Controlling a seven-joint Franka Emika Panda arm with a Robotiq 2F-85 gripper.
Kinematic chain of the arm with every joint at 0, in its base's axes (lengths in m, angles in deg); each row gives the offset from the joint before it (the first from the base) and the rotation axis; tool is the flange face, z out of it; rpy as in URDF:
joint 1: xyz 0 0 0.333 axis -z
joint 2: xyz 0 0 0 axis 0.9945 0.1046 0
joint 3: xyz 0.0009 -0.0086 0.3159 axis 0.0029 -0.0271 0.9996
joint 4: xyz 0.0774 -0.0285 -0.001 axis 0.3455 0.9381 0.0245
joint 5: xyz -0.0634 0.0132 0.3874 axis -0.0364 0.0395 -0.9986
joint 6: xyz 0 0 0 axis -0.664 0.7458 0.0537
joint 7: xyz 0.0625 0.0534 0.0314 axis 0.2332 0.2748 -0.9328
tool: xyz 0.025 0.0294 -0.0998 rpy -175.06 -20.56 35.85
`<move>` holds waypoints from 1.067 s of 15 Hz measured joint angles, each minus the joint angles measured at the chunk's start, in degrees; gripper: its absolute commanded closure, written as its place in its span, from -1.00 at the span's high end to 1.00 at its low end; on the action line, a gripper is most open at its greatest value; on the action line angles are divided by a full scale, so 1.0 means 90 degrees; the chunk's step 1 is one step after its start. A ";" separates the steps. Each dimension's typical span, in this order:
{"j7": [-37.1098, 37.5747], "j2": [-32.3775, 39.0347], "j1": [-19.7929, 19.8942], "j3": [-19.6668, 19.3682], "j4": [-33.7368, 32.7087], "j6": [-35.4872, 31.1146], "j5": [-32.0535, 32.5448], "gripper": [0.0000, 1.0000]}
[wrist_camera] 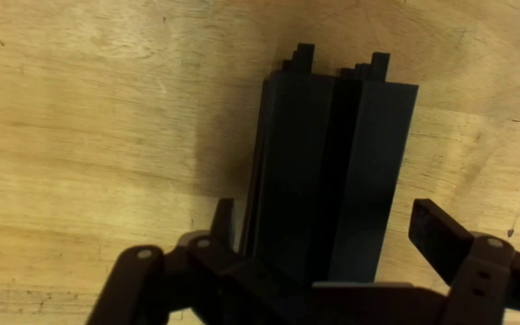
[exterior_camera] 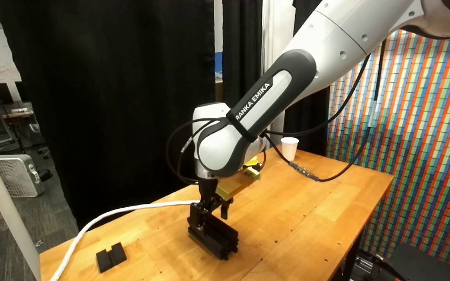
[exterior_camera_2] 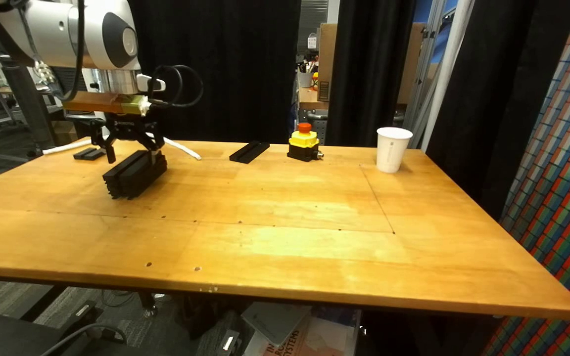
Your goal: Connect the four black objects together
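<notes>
A chunky stack (exterior_camera: pixel 221 239) of matte black grooved bars rests on the table in both exterior views. Layered tabs jut from its end in the wrist view, so it seems made of several pieces, though I cannot count them. My gripper (exterior_camera_2: pixel 133 156) is over this stack and open, one finger (wrist_camera: pixel 225 221) close along its left side, the other finger (wrist_camera: pixel 440 239) clear of its right side. Another black grooved piece (exterior_camera: pixel 110 256) lies flat and apart. A longer black grooved piece (exterior_camera_2: pixel 249 152) lies flat farther along the table, hidden in the other exterior view.
A white cable (exterior_camera: pixel 123 212) runs along the table near the lone flat piece. Beside the longer piece stands a yellow emergency stop with a red button (exterior_camera_2: pixel 304 141). A white paper cup (exterior_camera_2: pixel 393 151) is farther on. Black curtains (exterior_camera: pixel 111 97) hang behind the table edge.
</notes>
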 measured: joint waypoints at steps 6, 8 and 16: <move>0.0093 0.0088 0.0000 -0.0049 -0.0018 -0.0002 0.0000 0.53; 0.0125 0.0113 -0.0001 -0.0063 -0.0025 -0.0007 0.0000 0.31; 0.0290 0.0129 -0.0033 -0.0113 -0.0084 -0.0012 0.0143 -0.09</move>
